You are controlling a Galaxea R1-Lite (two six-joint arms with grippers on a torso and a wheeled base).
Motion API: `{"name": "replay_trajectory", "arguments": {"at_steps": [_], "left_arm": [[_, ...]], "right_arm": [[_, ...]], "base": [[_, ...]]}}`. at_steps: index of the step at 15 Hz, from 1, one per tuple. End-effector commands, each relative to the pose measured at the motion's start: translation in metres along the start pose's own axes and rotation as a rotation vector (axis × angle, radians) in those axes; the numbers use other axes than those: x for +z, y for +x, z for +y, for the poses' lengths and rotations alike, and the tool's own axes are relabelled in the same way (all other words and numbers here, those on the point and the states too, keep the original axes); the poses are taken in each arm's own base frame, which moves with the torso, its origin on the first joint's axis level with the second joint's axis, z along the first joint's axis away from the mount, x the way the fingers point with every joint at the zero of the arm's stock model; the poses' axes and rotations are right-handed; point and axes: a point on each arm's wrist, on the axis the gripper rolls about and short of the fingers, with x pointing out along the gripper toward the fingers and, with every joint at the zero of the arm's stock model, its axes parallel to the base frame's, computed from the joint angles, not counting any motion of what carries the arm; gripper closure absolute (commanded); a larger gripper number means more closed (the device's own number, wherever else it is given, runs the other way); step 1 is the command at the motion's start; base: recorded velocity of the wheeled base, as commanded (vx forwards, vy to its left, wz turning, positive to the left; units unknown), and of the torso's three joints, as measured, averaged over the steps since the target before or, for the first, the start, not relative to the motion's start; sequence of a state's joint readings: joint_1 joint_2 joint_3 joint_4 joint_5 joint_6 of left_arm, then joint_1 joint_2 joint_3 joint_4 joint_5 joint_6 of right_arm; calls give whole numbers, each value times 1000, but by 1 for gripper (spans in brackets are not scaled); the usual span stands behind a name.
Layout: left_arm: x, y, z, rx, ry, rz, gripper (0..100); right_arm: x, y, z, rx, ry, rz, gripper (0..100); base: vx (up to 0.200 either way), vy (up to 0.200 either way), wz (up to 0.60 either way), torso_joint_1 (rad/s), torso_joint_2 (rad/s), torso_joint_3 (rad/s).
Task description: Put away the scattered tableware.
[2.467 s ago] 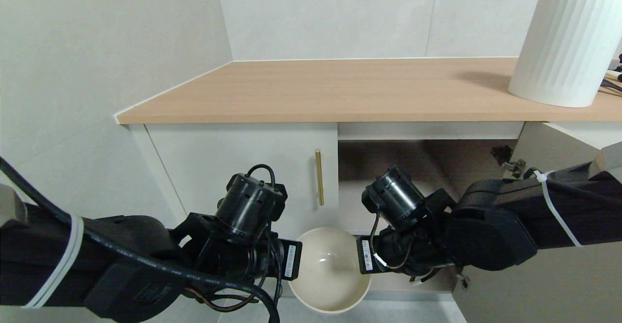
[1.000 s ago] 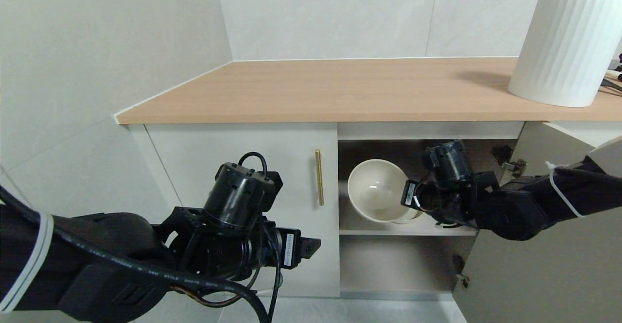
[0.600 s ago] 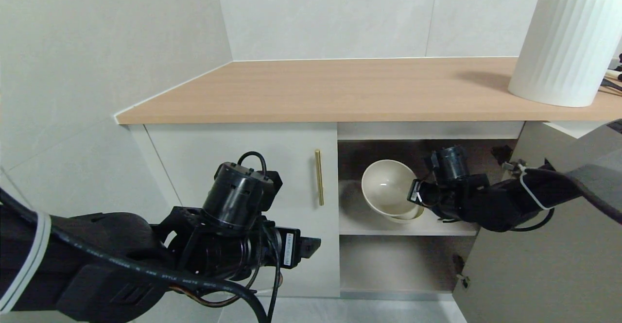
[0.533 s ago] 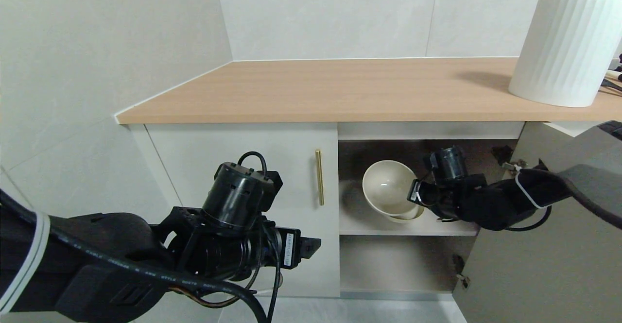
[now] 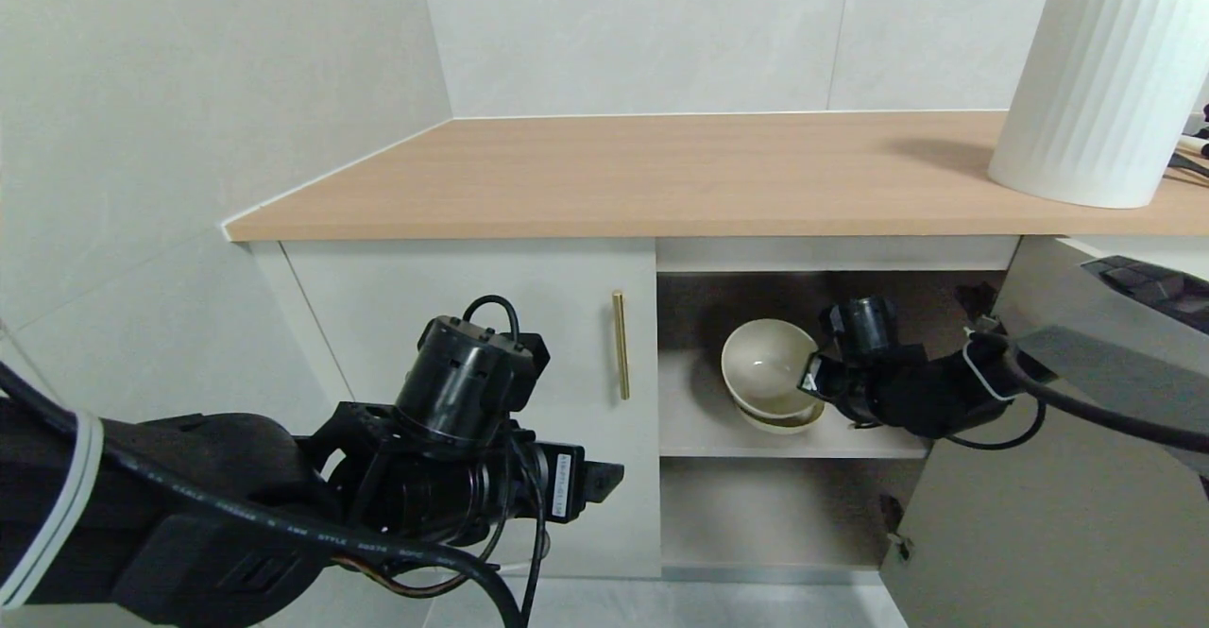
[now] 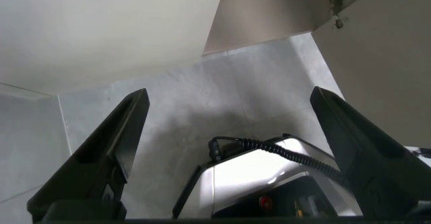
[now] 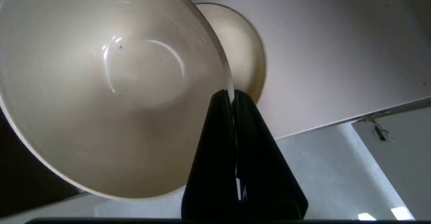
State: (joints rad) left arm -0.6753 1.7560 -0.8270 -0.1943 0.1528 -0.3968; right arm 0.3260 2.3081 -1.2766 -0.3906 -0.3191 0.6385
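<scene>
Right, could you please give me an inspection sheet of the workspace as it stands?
Surface: wooden countertop; cabinet shelf below, right door open.
Job's things: cream bowl tilted over a second bowl on the shelf.
Clutter: white ribbed container on the countertop.
Grippers: right gripper shut on the cream bowl's rim; left gripper open, empty, before the closed door.
Cables: black cable beside the left gripper.
Surroundings: tiled wall.

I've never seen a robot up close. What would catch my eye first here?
Probably the cream bowl, tilted and pinched by its rim in the right tool, inside the open cabinet just over a second bowl on the shelf. Next, the left tool, open and empty, in front of the closed door, and the tall white ribbed container on the countertop.
</scene>
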Motion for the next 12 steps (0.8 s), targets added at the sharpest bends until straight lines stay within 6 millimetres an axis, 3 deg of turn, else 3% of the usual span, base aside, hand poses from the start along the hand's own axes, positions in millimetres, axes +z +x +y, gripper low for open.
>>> {"name": "replay_trajectory", "arguments": {"at_steps": [1,12], "left_arm": [[0,1,0,2,0,3,0],[0,1,0,1,0,1,0]], "right_arm": [[-4,9,-3,-14,3,7,100],[-8,23,-12,-66,3,1,100]], "base": [[0,0,0,0,0,0],[0,0,0,0,0,0]]}}
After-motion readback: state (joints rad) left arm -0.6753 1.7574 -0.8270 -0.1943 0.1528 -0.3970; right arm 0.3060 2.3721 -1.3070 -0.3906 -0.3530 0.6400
